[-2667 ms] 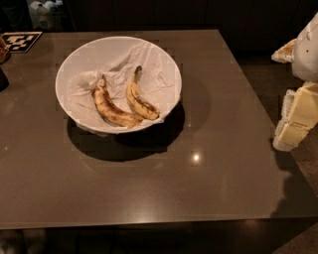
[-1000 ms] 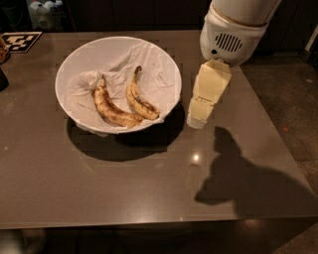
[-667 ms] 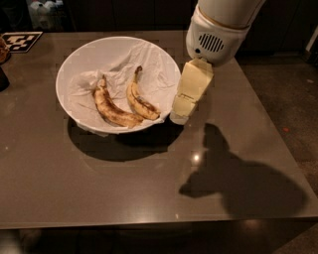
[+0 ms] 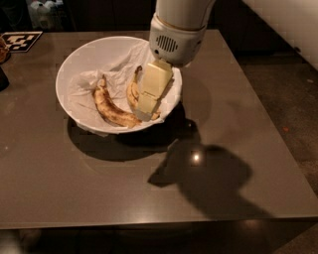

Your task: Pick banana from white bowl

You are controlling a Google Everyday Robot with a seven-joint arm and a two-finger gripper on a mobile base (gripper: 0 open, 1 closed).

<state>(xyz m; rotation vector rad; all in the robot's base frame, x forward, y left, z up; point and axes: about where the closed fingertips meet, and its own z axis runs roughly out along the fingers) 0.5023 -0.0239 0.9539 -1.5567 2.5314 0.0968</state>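
The white bowl (image 4: 99,43), lined with crumpled white paper, stands on the far left part of the brown table. Two bananas lie in it. The banana (image 4: 132,92), the shorter and plumper one with a thin dark stem, is on the right and is mostly hidden behind my gripper. A longer, brown-speckled banana (image 4: 112,107) lies to its left. My gripper (image 4: 145,113) reaches down from the white arm into the right half of the bowl, right over the shorter banana. I cannot tell whether it touches it.
A black-and-white marker tag (image 4: 20,40) lies at the table's far left corner. A dark object (image 4: 2,78) sits at the left edge. Bottles (image 4: 42,12) stand beyond the table. The table's right edge (image 4: 278,124) borders the floor.
The arm came in from the right and moved left, from beside the bowl's right rim to over the bowl. The gripper now covers the shorter banana. The bananas and bowl have not moved.
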